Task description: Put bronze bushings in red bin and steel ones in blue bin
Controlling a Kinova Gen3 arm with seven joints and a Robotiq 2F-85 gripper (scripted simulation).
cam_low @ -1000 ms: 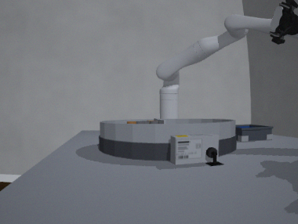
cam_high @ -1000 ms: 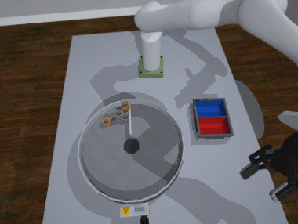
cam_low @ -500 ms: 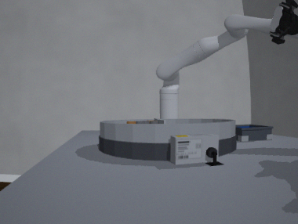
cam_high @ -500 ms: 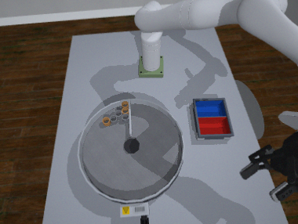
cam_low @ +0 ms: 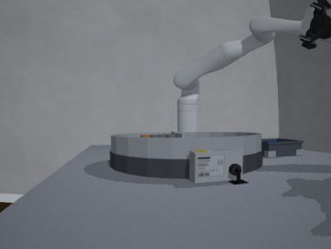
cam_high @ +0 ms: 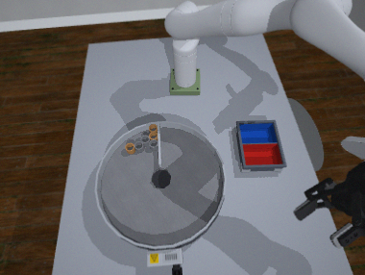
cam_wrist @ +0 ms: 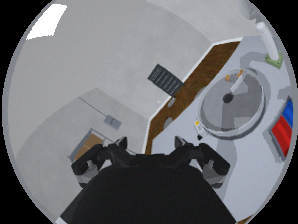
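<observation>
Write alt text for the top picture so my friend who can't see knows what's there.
Orange and gray bushings sit bunched on a round turntable, beside its thin divider. To the right are a blue bin, a red bin and the open gripper.

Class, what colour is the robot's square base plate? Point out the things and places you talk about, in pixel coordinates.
The base plate (cam_high: 185,91) (cam_wrist: 273,61) is green, clearest from the top.

Resting flat on the table as a round, grey, rimmed turntable. Carrying three bronze bushings and three steel bushings, all standing upright with open tops, clustering inside the rim on one side of a thin pale divider. Lying well apart from that cluster as adjoining compartments of one grey tray: a blue bin and a red bin, both showing bare floors.
</observation>
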